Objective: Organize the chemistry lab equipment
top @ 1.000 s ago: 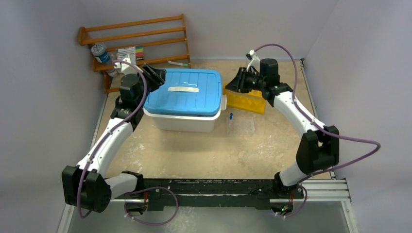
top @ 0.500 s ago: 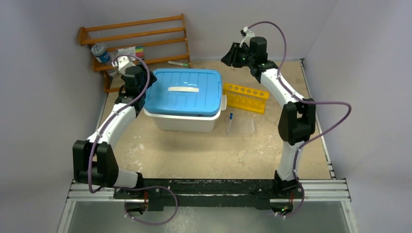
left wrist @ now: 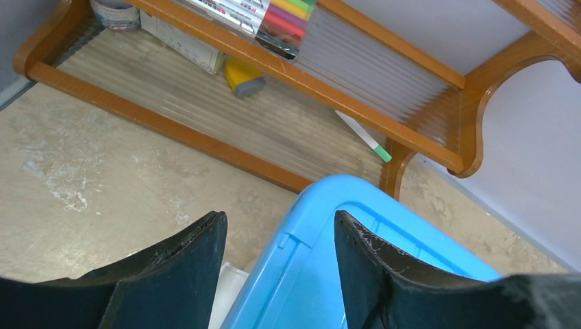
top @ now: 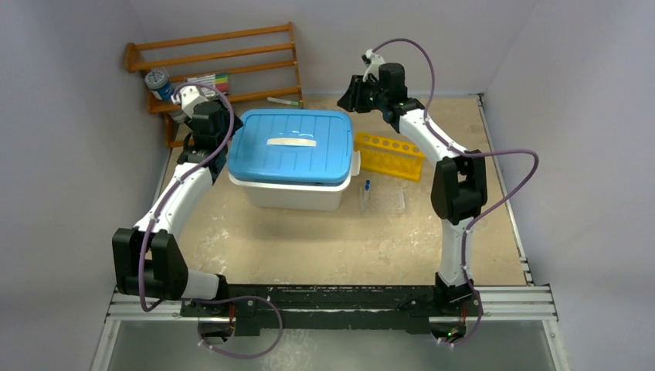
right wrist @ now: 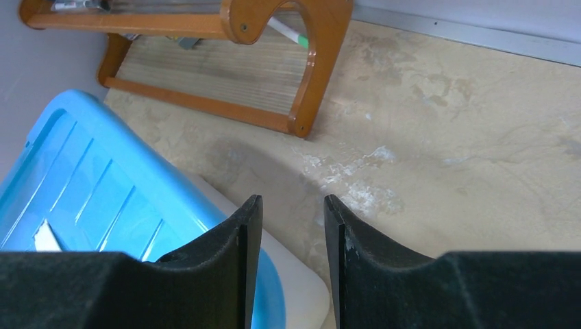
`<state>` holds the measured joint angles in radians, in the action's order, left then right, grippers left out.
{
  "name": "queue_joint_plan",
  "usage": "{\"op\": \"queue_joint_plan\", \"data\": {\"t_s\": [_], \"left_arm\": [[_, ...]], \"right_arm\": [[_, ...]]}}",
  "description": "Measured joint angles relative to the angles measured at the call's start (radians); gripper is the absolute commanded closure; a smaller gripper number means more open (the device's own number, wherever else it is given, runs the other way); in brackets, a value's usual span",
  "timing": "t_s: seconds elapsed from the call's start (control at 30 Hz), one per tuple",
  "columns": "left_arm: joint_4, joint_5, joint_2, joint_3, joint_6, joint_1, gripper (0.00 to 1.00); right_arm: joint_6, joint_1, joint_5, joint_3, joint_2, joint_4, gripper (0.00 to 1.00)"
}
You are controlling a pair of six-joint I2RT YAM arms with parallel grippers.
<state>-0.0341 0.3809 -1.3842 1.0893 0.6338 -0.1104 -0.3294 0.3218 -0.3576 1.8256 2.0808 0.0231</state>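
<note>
Nearest the arm bases, a round clear dish in a flat clear packet (top: 384, 202) lies on the sandy-beige bench (top: 309, 239). A thin blue-ended tube (top: 367, 186) sits just beside the packet's left edge. Both are well apart from either arm's jaws. Behind them stand a white plastic tub with a sky-blue lid (top: 292, 147) and a yellow test-tube rack (top: 390, 154). The left jaws hover over the lid's far left corner, black fingers (left wrist: 181, 274) spread wide and holding nothing. The right jaws hang above bare bench beyond the lid's far right corner, fingers (right wrist: 226, 274) moderately parted and empty. Farthest back, a brown wooden shelf rack (top: 212, 37) holds coloured markers (top: 212, 79).
</note>
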Motion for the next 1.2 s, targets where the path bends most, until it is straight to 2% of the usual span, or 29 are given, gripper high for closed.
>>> {"op": "queue_joint_plan", "data": {"t_s": [0.1,0.2,0.37,0.73,1.2], "left_arm": [[-0.012,0.002,0.000,0.000,0.002,0.000,0.45],[-0.011,-0.019,0.000,-0.011,0.019,0.007,0.56],[-0.007,-0.081,0.000,-0.064,0.053,0.036,0.62],[0.031,-0.159,0.012,-0.127,0.091,0.044,0.65],[0.014,-0.231,0.168,-0.227,0.112,0.045,0.65]], "right_arm": [[0.008,0.012,-0.001,0.006,0.005,0.001,0.61],[0.014,0.020,-0.003,0.009,0.006,0.002,0.63],[0.020,0.024,-0.005,0.009,0.006,0.001,0.66],[0.043,0.033,-0.012,-0.005,0.005,0.002,0.68],[0.062,0.045,-0.010,-0.159,-0.108,-0.007,0.70]]}}
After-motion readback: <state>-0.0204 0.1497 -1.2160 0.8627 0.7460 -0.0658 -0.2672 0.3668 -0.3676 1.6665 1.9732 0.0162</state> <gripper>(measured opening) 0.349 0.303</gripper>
